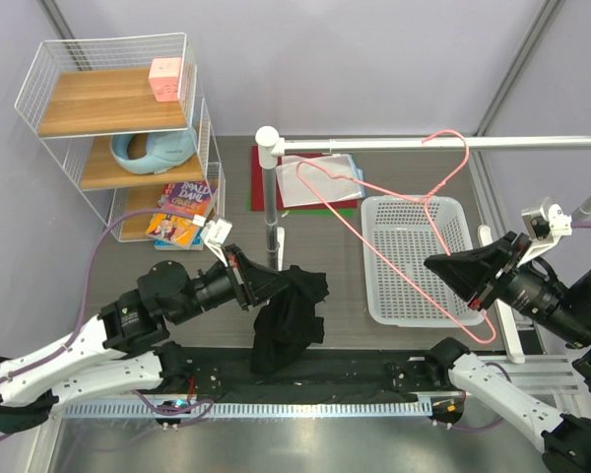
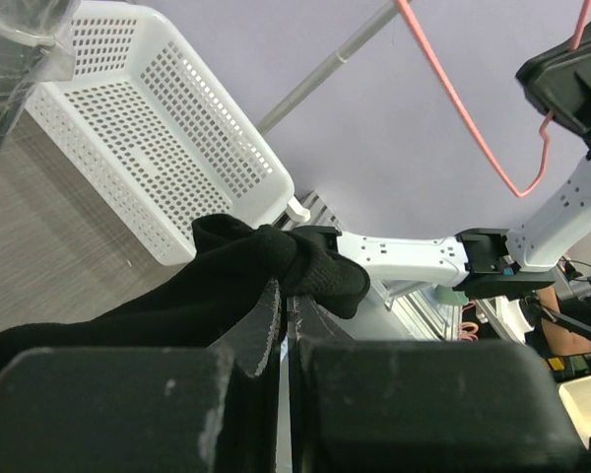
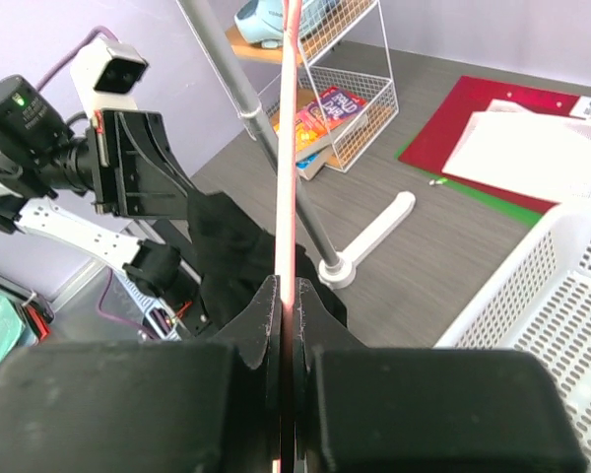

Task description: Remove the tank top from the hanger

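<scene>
Tank top (image 1: 291, 320) dangling from our left gripper (image 1: 273, 282), which is clamping fabric, left of basket (image 1: 404, 276), well apart from hanger (image 3: 288, 148). Our right gripper (image 1: 445, 268) is pinching hanger wire. We are judging removal done, only set-down remaining.

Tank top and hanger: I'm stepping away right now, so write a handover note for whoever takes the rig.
Left gripper: shut on the tank top, which hangs from it above the near table edge.
Right gripper: shut on the hanger wire; its hook looks hung over the white rail.
Done: the tank top is clear of the hanger.
To do: probably set the top down and release the hanger.
</scene>
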`<act>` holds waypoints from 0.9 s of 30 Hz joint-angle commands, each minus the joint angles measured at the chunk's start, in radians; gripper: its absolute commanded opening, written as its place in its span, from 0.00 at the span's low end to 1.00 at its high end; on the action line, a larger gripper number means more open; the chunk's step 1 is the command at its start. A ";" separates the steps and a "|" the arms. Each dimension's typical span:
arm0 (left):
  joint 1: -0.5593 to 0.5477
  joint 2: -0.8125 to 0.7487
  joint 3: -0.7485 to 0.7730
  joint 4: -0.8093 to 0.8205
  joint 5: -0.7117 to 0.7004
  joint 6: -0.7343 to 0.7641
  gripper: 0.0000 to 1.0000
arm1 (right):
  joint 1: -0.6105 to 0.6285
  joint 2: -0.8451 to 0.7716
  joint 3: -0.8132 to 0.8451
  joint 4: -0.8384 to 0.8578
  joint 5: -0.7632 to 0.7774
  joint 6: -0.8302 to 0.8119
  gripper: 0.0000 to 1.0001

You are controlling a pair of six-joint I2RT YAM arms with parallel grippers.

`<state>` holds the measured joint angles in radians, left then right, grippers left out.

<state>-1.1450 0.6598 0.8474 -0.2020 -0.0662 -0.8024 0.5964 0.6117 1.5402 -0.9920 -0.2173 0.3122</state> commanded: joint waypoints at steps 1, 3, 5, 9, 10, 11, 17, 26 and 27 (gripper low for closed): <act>0.001 0.000 -0.010 0.093 0.022 -0.023 0.00 | -0.018 0.080 0.037 0.107 -0.048 -0.001 0.01; 0.001 -0.002 -0.022 0.102 0.028 -0.032 0.00 | -0.020 0.102 0.034 0.130 -0.048 0.008 0.01; 0.001 -0.003 -0.027 0.108 0.028 -0.035 0.00 | -0.020 0.131 0.025 0.148 -0.053 0.014 0.01; 0.001 -0.008 -0.034 0.108 0.026 -0.037 0.00 | -0.020 0.175 0.000 0.214 -0.102 0.048 0.01; 0.001 -0.008 -0.034 0.107 0.028 -0.037 0.00 | -0.020 0.190 -0.005 0.226 -0.115 0.054 0.01; 0.001 -0.008 -0.033 0.108 0.028 -0.037 0.00 | -0.020 0.195 -0.020 0.240 -0.134 0.060 0.01; 0.001 -0.006 -0.028 0.102 0.032 -0.037 0.00 | -0.020 0.203 -0.078 0.288 -0.174 0.097 0.01; 0.001 0.033 -0.013 0.108 0.046 -0.034 0.00 | -0.020 0.171 -0.146 0.294 -0.231 0.103 0.01; 0.001 0.040 -0.011 0.111 0.052 -0.035 0.00 | -0.018 0.169 -0.156 0.302 -0.235 0.103 0.01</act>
<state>-1.1450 0.6765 0.8124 -0.1589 -0.0391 -0.8345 0.5804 0.7887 1.4136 -0.7612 -0.4053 0.3965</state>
